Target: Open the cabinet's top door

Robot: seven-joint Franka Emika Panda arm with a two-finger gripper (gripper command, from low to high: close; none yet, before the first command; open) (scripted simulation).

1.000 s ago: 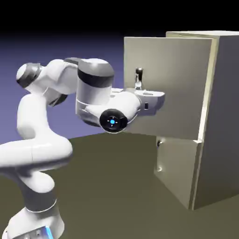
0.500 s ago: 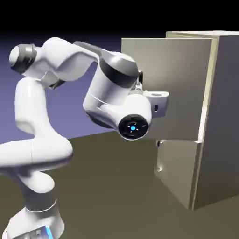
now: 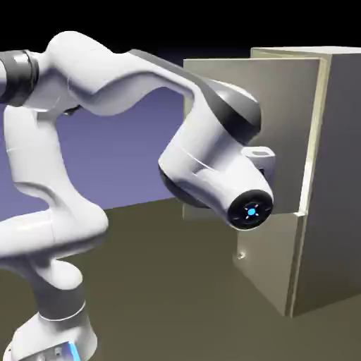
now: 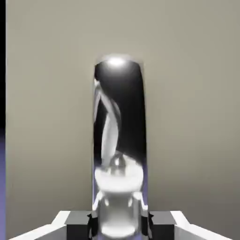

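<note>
The gripper [image 4: 120, 226] is closed on the lower part of the handle [image 4: 125, 103], one finger tip to each side, and the bar's rounded top stands free above the grip. The hold looks good, but the bar is smooth and shiny, so the tips could slide along it if the hand fails to turn with the door; a pull straight back rather than along the door's arc would be the likely cause.

The handle sits on the top door [image 3: 204, 84], near the edge seen at the hand view's left. The door is already swung well out from the cabinet [image 3: 335, 176], its free edge towards the exterior view's left and its other side at the cabinet's front edge. With more swing, the grip may twist against the bar and slip off.

Behind the hand, the arm [image 3: 201, 151] is bent across the front of the door, its wrist low near the door's bottom edge. The elbow or wrist could bump the panel and push it back towards closed, if the arm folds inward while pulling. The lower door [image 3: 268, 254] appears shut beneath and seems unlikely to interfere.
</note>
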